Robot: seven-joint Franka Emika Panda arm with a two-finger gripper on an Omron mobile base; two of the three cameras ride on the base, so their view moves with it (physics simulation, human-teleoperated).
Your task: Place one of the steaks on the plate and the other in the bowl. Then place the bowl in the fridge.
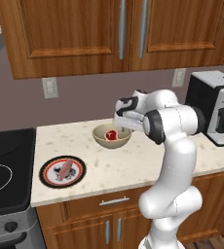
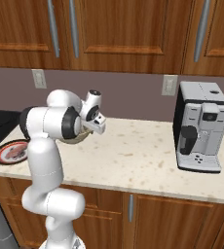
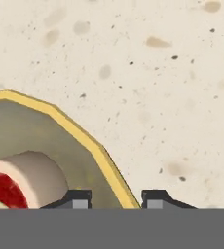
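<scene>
Straddling the bowl rim, gripper fingers either side.

Sitting on the counter with one steak inside; resting on the plate, the other steak; clamped or not, impossible telling.

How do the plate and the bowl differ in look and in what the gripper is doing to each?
The plate is flat with a black rim and red ring; the bowl is deep and tan.
The plate sits near the stove, away from the arm; the bowl has the gripper straddling its rim, one fingertip inside, one outside.
Both rest on the counter and hold one steak each.
</scene>
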